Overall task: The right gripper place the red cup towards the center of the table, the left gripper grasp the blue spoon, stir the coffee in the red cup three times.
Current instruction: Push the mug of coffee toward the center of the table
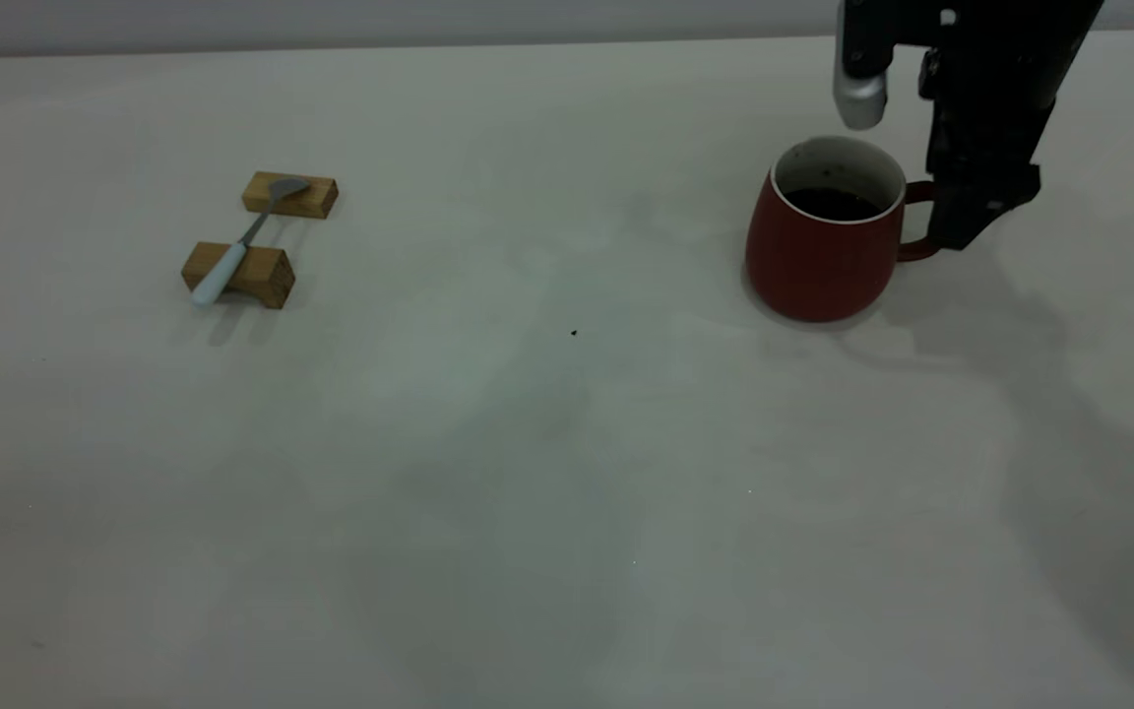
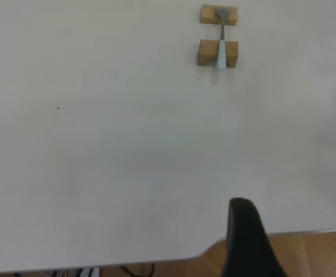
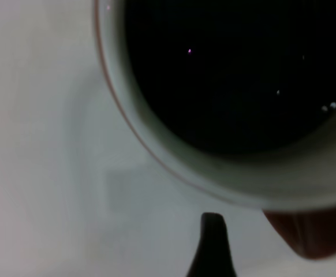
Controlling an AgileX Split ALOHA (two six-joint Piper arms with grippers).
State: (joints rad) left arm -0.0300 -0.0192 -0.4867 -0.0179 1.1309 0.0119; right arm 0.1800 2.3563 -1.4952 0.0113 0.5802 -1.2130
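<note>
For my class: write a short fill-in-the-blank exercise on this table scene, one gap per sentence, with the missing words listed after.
1. The blue spoon lies across two wooden ____.
2. The red cup holds dark ____.
3. The right tool is at the cup's ____.
4. The cup stands on the ____ side of the table in the exterior view.

Missing words: blocks; coffee; handle; right

Dim, even light, soft broad shadows on the tabletop [image 1: 528, 473] toward its right edge, close red cup [image 3: 306, 231] blurred
</note>
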